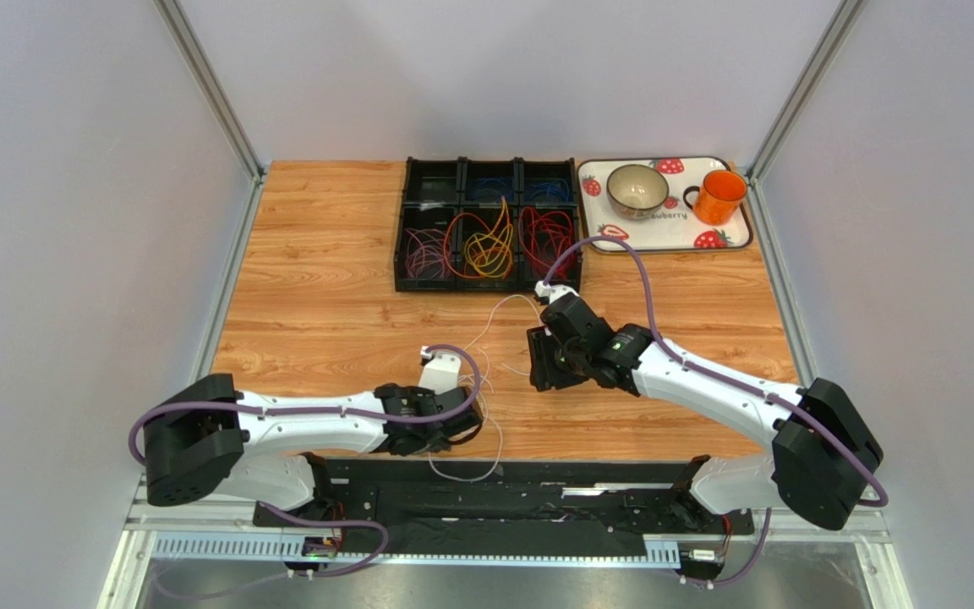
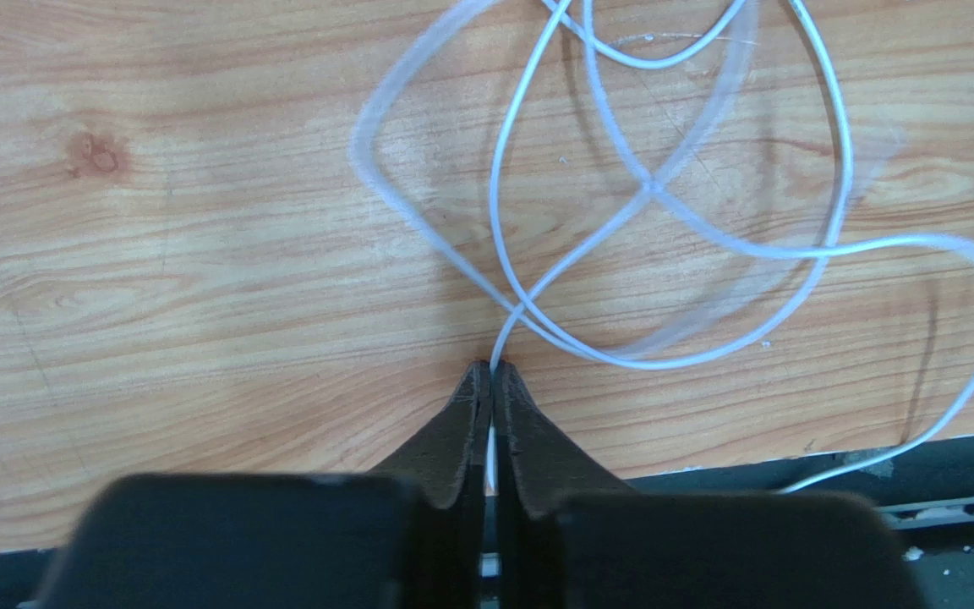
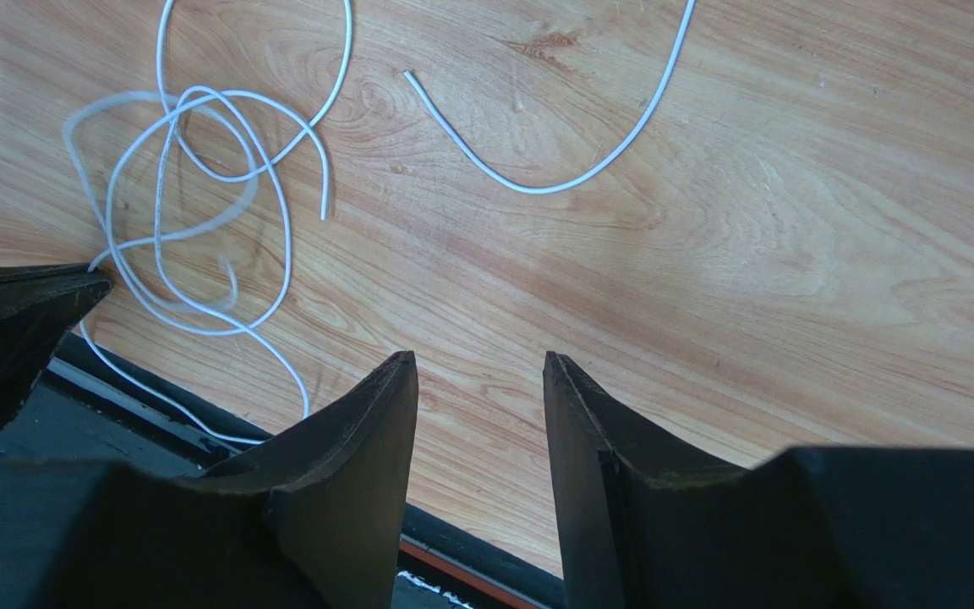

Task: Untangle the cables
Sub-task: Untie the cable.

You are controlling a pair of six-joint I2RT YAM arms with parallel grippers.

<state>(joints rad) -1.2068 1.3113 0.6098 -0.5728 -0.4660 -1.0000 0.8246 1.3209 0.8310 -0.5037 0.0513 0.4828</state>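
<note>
Down at the bottom middle of the left wrist view, squeezed shut: the left gripper point(image 2: 492, 376), with one thin white cable point(image 2: 495, 343) pinched right between its two dark tips. From there, up over the wooden table point(image 2: 137, 254) in loose loops crossing each other, and out past the top and right edges of the frame. Some loops blurry.

In the top view, low and a bit left of the middle, the same left gripper point(image 1: 467, 432). Just above it and to its right, a small messy heap of white cables point(image 1: 495, 324) on the wood.

Close on the right side of that heap, near the middle of the frame, the right gripper point(image 1: 540, 362). In the right wrist view, tips held apart, only bare wood in the gap, nothing grabbed. Up in the left part of that view, the tangled white cables point(image 3: 181, 108). Further right near the top, the end of a longer white cable point(image 3: 543, 190), curving out past the top edge.

At the top middle of the top view, a black box point(image 1: 401, 229) with little rooms: purple cables point(image 1: 426, 254) in the lower left room, orange and yellow cables point(image 1: 486, 248) in the lower middle, red cables point(image 1: 546, 239) in the lower right, blue cables point(image 1: 505, 190) in a room above.

Right beside the box, at the upper right, a strawberry tray point(image 1: 740, 235) with a bowl point(image 1: 638, 188) and an orange mug point(image 1: 718, 197) on it.
</note>
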